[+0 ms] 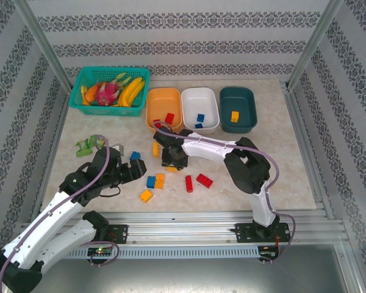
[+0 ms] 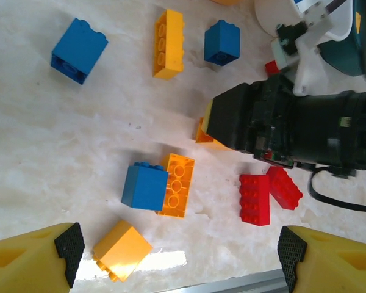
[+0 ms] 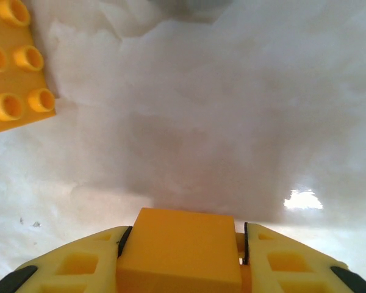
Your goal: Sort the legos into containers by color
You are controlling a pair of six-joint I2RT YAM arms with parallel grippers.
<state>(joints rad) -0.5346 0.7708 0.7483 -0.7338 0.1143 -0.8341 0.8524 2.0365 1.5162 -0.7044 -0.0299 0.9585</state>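
Gripping an orange-yellow lego (image 3: 178,259), the right claw (image 3: 183,239) has it pinched snug between both fingers, down near the tabletop (image 1: 287,165) in front of the orange bin (image 1: 152,101). The left claw (image 2: 180,250) is spread wide and empty above a blue lego (image 2: 145,186) that's touching a yellow lego (image 2: 177,185), with two red legos (image 2: 255,199) nearby. The orange bin has two red bricks (image 1: 169,118), the white bin (image 1: 199,93) blue bricks (image 1: 200,118), and the teal bin (image 1: 238,91) a yellow brick (image 1: 235,116).
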